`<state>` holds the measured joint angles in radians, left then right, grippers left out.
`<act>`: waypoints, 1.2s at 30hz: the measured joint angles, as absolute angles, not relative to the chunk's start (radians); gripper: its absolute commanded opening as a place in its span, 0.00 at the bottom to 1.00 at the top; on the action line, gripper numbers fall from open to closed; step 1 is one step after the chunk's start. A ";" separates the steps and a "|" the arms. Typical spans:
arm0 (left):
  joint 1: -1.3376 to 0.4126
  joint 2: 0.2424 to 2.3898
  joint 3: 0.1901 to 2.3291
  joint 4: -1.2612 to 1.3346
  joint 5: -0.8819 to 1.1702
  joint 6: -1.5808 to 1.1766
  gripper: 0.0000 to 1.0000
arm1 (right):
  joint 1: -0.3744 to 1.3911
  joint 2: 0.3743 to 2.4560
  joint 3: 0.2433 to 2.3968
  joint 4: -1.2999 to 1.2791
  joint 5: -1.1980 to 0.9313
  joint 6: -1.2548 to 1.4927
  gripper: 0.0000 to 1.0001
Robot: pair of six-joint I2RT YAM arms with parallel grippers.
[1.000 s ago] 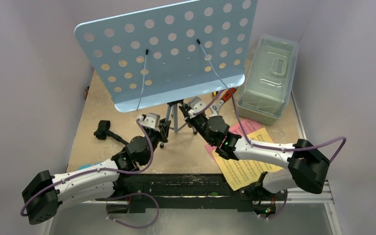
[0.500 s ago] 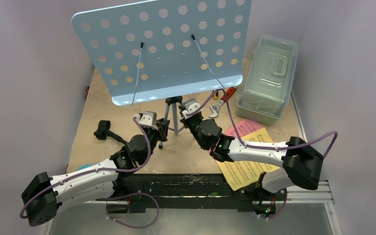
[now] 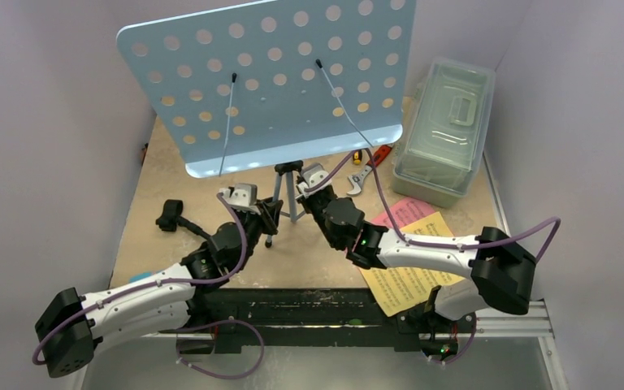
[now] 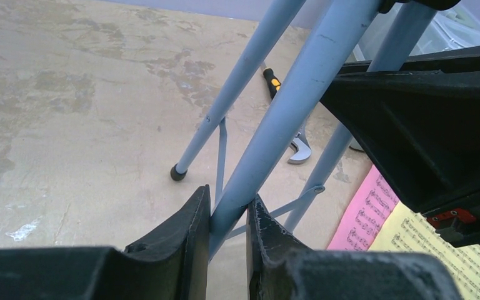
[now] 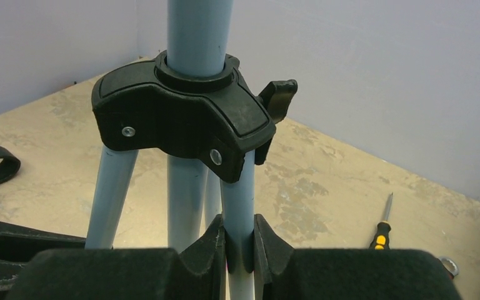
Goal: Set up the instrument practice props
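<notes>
Blue stand legs are pinched, one per gripper: left gripper's leg slants up rightward; right gripper holds just below the black hub.

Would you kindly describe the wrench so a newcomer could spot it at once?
Start at the big light blue music stand. Below its right corner, beside the clear lidded box, two tools lie on the table. The wrench has a silver head and red handle, unlike the slim yellow-and-black screwdriver.
</notes>
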<state>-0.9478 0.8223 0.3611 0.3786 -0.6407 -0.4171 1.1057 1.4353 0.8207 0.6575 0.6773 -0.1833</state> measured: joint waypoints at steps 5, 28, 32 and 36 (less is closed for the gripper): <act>-0.926 0.823 0.365 0.370 -0.569 -0.428 0.12 | 1.095 1.411 0.777 0.701 0.619 -0.197 0.00; -0.763 1.095 0.555 0.283 -0.382 -0.438 0.18 | 1.046 1.463 0.743 0.874 0.528 -0.266 0.00; -0.769 1.142 0.572 0.330 -0.456 -0.284 0.06 | 1.036 1.560 0.774 1.016 0.529 -0.327 0.00; -0.752 1.174 0.567 0.410 -0.526 -0.205 0.00 | 1.028 1.653 0.813 1.152 0.520 -0.414 0.00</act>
